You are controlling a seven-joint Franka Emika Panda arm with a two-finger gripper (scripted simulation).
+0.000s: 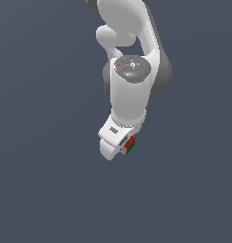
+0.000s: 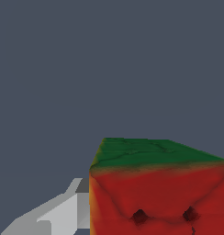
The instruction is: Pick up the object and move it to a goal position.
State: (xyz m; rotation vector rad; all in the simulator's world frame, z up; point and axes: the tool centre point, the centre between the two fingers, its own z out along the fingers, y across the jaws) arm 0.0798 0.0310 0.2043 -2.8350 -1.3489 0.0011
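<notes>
my tool (image 1: 123, 148) closed around cube (image 1: 130, 144), gripping it at tip of my white arm (image 1: 131, 95). cube shows red and green faces in exterior view, sticking out on exterior view's right of tool. wrist view: cube (image 2: 159, 193) close up, red face with two dark marks, green face beyond, one grey finger (image 2: 63, 213) touching its side.

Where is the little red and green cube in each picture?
Exterior view: the cube sits small at the gripper tip, below the picture's centre.
Wrist view: the cube fills the lower right corner, huge and close.
Shared landmark: the white fingers beside it.
</notes>
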